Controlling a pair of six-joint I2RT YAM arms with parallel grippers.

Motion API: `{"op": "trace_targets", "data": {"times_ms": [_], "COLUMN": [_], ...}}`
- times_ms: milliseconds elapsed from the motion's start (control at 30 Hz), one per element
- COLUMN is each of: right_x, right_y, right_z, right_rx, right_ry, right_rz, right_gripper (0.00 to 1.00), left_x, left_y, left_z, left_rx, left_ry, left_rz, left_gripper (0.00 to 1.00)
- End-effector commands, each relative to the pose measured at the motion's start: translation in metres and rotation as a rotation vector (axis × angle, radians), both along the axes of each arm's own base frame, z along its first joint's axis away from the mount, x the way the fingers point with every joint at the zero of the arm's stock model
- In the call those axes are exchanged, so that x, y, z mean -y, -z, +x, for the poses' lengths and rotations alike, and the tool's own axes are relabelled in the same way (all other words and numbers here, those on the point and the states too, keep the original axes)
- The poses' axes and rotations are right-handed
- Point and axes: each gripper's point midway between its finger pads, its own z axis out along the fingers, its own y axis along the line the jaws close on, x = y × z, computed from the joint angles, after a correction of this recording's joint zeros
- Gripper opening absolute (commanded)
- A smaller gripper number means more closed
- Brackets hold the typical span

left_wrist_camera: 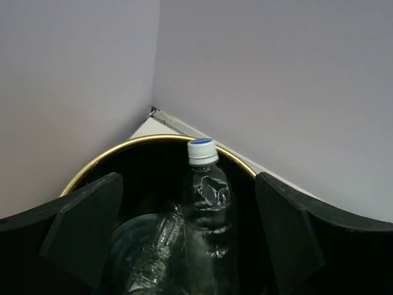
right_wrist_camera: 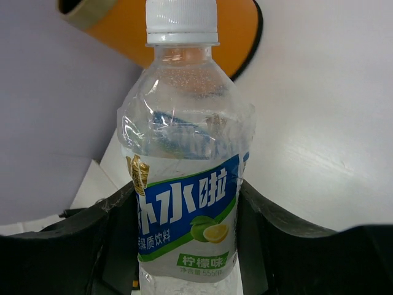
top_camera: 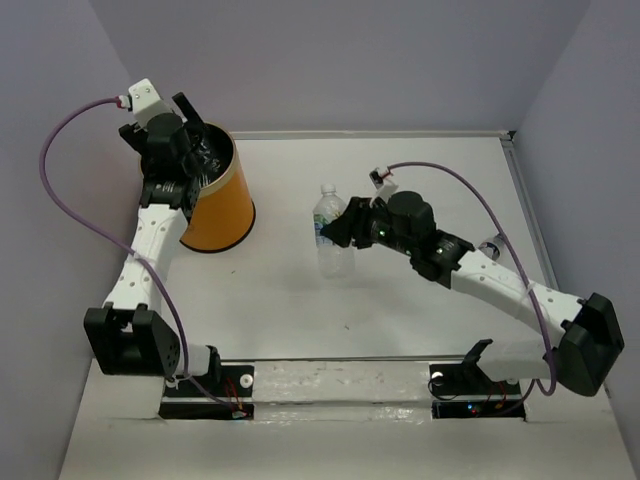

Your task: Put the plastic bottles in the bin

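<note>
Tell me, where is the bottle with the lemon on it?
In the top view, the lemon bottle is upright near the middle of the table, held by the right gripper, to the right of the orange bin.

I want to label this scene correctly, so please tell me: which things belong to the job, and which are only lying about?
Job: bin; labelled bottle, held by right gripper; bottles inside bin, under open left gripper.
Just there: purple cables; table.

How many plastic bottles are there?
3. A clear labelled plastic bottle in the right gripper's jaws; an upright clear bottle and a lying bottle inside the tall orange bin. More may be hidden there.
</note>
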Motion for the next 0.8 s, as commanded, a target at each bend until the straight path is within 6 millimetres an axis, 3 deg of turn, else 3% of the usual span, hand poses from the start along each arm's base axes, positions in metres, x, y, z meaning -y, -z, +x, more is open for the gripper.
{"op": "trace_targets", "data": {"times_ms": [0,33,133,267,333,433,467,500,567,633,700,767], "right_x": [-0.046,-0.055,-0.08,-0.118,-0.131,-0.167,-0.178,-0.179,-0.194,-0.209,-0.222,-0.227], "right_y": [-0.101,-0.111,-0.145,-0.182,-0.196,-0.228,-0.204,-0.239,-0.248,-0.258,-0.255,-0.262], "right_z": [0.026,0.027,0.044,0.056,0.064,0.081,0.091,0.09,0.094,0.107,0.122,0.127], "right_rx": [0.258,0.28,0.359,0.434,0.459,0.533,0.505,0.578,0.619,0.677,0.732,0.812], "right_ry": [-0.043,-0.058,-0.069,-0.126,-0.134,-0.165,-0.17,-0.172,-0.182,-0.168,-0.143,-0.097], "right_rz": [0.126,0.134,0.154,0.203,0.225,0.288,0.26,0.307,0.33,0.371,0.405,0.476], "right_gripper": [0.25,0.25,0.25,0.24,0.24,0.23,0.23,0.23,0.23,0.23,0.23,0.23], "left_x": [0.022,0.042,0.068,0.076,0.074,0.069,0.068,0.068,0.066,0.069,0.067,0.068], "left_y": [-0.056,-0.056,-0.048,-0.013,0.01,0.052,0.062,0.075,0.093,0.099,0.103,0.109], "left_z": [-0.047,-0.053,-0.091,-0.146,-0.163,-0.195,-0.2,-0.206,-0.216,-0.221,-0.224,-0.223], "left_rx": [0.146,0.147,0.144,0.083,0.032,-0.022,-0.04,-0.069,-0.072,-0.061,-0.054,-0.078], "left_ry": [0.136,0.247,0.402,0.46,0.451,0.42,0.413,0.403,0.369,0.38,0.363,0.355], "left_rz": [-0.077,-0.103,-0.154,-0.174,-0.181,-0.217,-0.219,-0.248,-0.306,-0.342,-0.345,-0.356], "left_gripper": [0.99,0.99,0.99,0.99,0.99,0.99,0.99,0.99,0.99,0.99,0.99,0.99]}}
